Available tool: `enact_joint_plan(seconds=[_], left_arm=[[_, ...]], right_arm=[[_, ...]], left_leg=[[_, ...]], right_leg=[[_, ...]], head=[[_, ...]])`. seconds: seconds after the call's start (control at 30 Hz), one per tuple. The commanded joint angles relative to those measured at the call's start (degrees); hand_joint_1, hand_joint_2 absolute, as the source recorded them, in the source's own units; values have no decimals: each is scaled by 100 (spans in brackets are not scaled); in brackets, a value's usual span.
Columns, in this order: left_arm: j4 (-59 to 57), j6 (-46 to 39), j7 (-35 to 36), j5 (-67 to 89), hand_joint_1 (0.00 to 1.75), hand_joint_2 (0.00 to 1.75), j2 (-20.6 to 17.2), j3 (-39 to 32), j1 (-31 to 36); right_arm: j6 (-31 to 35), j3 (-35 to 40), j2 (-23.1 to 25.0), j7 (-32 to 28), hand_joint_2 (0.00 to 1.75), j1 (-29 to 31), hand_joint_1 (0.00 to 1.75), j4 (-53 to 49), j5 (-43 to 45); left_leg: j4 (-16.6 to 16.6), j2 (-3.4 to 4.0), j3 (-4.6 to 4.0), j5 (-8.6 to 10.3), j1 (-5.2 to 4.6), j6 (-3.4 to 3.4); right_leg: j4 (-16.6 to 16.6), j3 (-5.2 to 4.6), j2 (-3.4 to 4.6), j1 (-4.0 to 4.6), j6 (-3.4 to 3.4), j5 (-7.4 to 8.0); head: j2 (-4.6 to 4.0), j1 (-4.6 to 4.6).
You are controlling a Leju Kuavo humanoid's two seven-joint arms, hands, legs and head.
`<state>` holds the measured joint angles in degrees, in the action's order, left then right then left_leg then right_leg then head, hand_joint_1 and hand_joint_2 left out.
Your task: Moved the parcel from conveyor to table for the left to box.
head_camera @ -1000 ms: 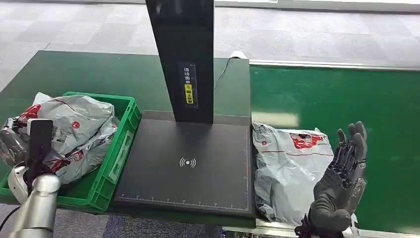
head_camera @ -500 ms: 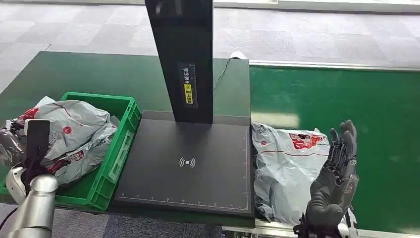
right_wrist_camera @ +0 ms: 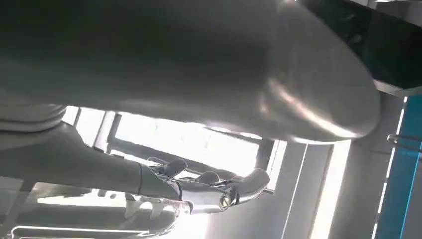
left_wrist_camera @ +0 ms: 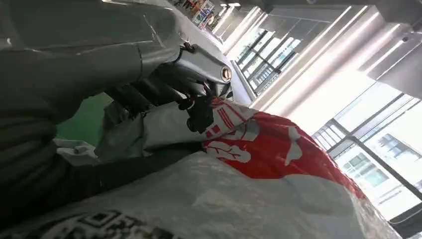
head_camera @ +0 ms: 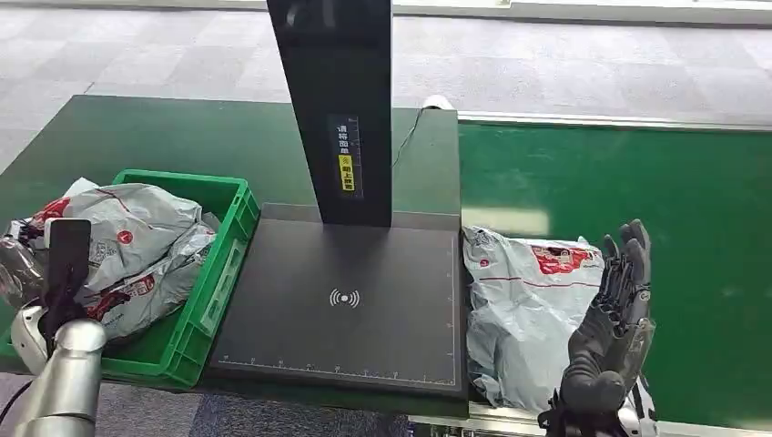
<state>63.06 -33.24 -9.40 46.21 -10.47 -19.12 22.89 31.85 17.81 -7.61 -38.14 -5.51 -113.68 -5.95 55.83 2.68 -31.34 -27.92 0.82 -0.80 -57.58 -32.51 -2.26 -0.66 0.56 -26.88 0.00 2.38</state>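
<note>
A grey parcel [head_camera: 523, 305] with a red logo lies on the green conveyor [head_camera: 637, 182], right beside the black scan plate [head_camera: 346, 309]. My right hand [head_camera: 612, 332] stands upright just off the parcel's right edge, palm toward it, fingers straight and apart, holding nothing; the right wrist view has its fingers [right_wrist_camera: 209, 181] spread against bright windows. My left arm [head_camera: 64, 382] reaches to the green bin [head_camera: 228, 259]. In the left wrist view, my left hand [left_wrist_camera: 45, 164] lies against the grey and red parcels [left_wrist_camera: 278, 199] there, and its grip is hidden.
A tall black post [head_camera: 337, 100] rises from the back of the scan plate. The bin with several parcels [head_camera: 137, 237] sits on the dark green table [head_camera: 182, 137] left of the plate. Grey floor lies beyond.
My right hand has drifted a little left and down, closer to the parcel's right edge. The left arm and the parcel stay put.
</note>
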Motion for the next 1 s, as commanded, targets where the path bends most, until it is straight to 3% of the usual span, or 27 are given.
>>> enact_joint_plan(seconds=[0.03,0.07,0.17,0.43,0.73,1.0], left_arm=[[-376,23,6,-20,154,175,106,-89,20],[8,194,-1123,-1097,0,175,243,-98,-186],[362,250,-1118,-1120,0,175,399,168,-397],[685,496,-1164,-905,0,175,259,692,-371],[797,472,-1204,-876,0,175,335,749,-365],[435,911,-1257,-837,0,175,163,1232,34]], right_arm=[[-11,80,-26,19,0,121,0,254,11],[-57,134,-86,23,0,184,0,327,34],[-11,156,-100,-58,0,289,0,476,106],[193,57,-140,-129,0,418,0,694,117],[291,41,-120,-131,0,424,0,773,83],[223,-8,-202,-70,0,672,0,1057,332]], left_leg=[[-6,-11,4,3,-1,5],[-11,-21,5,7,1,8],[-15,-14,11,6,-1,10],[-7,-33,2,9,1,10],[-3,-22,5,2,0,6],[2,-26,-7,5,3,6]], right_leg=[[6,4,12,-2,-2,4],[13,7,18,0,-3,8],[17,12,24,-2,-1,10],[14,10,12,-3,-1,11],[7,9,6,-4,-1,2],[5,0,0,0,-1,4]], head=[[0,0],[0,0],[0,0],[0,0],[0,0],[0,-2]])
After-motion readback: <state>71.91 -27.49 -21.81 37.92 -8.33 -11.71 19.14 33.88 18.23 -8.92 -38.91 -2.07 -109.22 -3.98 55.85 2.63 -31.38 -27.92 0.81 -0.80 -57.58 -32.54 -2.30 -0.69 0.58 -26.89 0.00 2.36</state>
